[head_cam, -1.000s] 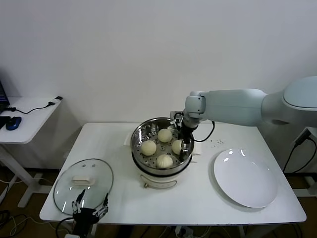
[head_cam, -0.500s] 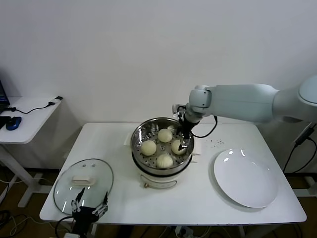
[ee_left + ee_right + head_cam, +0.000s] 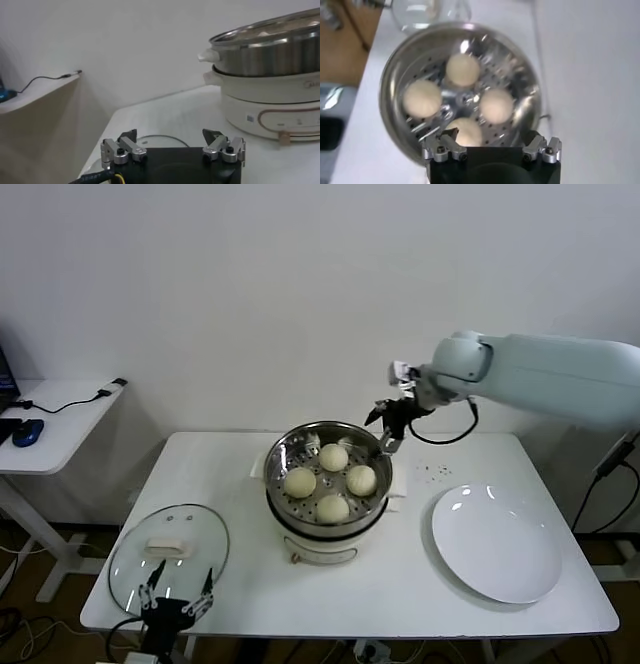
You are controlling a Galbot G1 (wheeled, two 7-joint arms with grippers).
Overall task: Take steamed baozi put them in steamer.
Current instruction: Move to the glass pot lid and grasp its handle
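Hovering with spread, empty fingers, my right gripper [image 3: 386, 431] is at the steamer's [image 3: 327, 446] 2 o'clock. All four steamed baozi [image 3: 333, 457] sit inside. They look soft and light, so I would pinch their sides gently.

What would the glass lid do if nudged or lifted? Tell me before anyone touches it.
The lid lies flat on the table, so it would probably slide rather than roll. Being glass, it likely chips or cracks if dropped. Its smooth dome looks slippery; the white knob seems the safest hold.
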